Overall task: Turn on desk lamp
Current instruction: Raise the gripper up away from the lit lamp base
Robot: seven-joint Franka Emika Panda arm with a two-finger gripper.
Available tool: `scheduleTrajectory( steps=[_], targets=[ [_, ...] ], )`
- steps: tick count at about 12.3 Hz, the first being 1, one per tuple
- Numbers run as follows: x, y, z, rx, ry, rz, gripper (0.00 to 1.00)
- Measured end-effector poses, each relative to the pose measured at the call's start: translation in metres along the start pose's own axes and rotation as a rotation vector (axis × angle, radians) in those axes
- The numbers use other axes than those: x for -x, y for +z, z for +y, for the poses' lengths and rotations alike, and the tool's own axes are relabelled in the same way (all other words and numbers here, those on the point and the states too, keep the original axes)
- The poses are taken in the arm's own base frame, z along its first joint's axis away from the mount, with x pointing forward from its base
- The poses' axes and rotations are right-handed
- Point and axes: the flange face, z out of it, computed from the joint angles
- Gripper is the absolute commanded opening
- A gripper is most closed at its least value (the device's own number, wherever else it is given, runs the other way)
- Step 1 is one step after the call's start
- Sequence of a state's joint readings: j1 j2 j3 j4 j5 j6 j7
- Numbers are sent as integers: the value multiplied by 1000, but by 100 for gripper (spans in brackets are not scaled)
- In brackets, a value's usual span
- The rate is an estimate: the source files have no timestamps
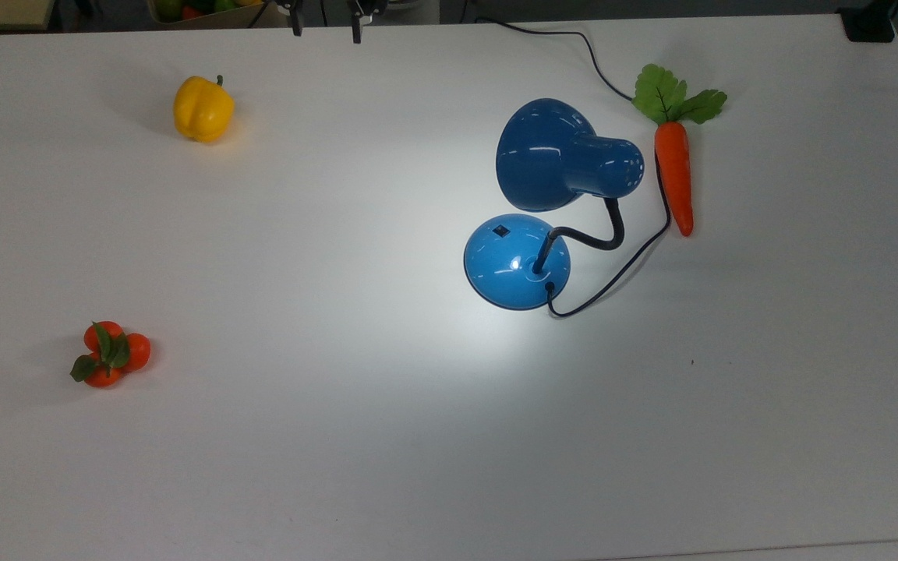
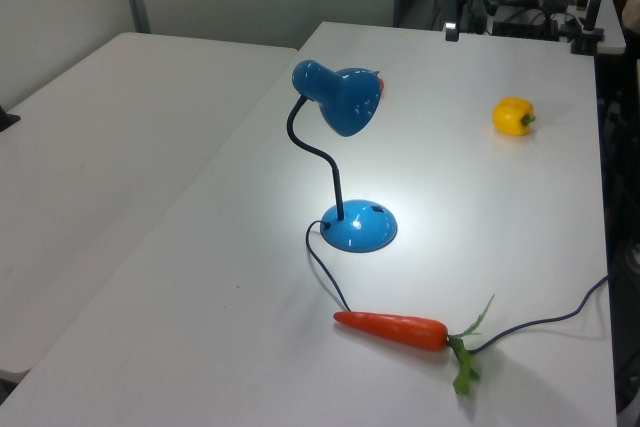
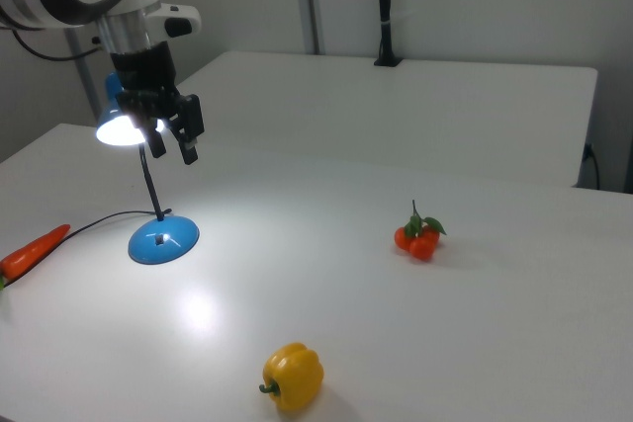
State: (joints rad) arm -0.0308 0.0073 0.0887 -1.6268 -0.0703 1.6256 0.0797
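The desk lamp stands on the white table, and its blue dome shade [image 1: 546, 152] throws a bright patch of light beside the round blue base [image 1: 517, 261]. A small black switch [image 1: 501, 230] sits on the base's top. The black gooseneck [image 1: 609, 230] curves up from the base, and the glowing shade [image 3: 124, 126] hangs over the base [image 3: 163, 237]. My gripper [image 1: 324, 23] hovers high at the top view's upper edge, far from the lamp, with its fingers spread wide and nothing between them. In the right view the gripper [image 3: 175, 150] is open in front of the shade.
A yellow pepper [image 1: 202, 109] lies at the top view's upper left. A cluster of small tomatoes [image 1: 108, 354] sits at the lower left. A carrot [image 1: 673, 167] lies right of the lamp, with the black cord [image 1: 620, 273] looping past it.
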Motion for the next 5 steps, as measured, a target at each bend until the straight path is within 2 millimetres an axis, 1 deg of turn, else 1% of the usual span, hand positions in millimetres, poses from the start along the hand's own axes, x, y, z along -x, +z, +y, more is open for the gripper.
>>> scheduleTrajectory(
  steps=[5],
  targets=[
    [4,-7,14,1,25,9,100]
  ],
)
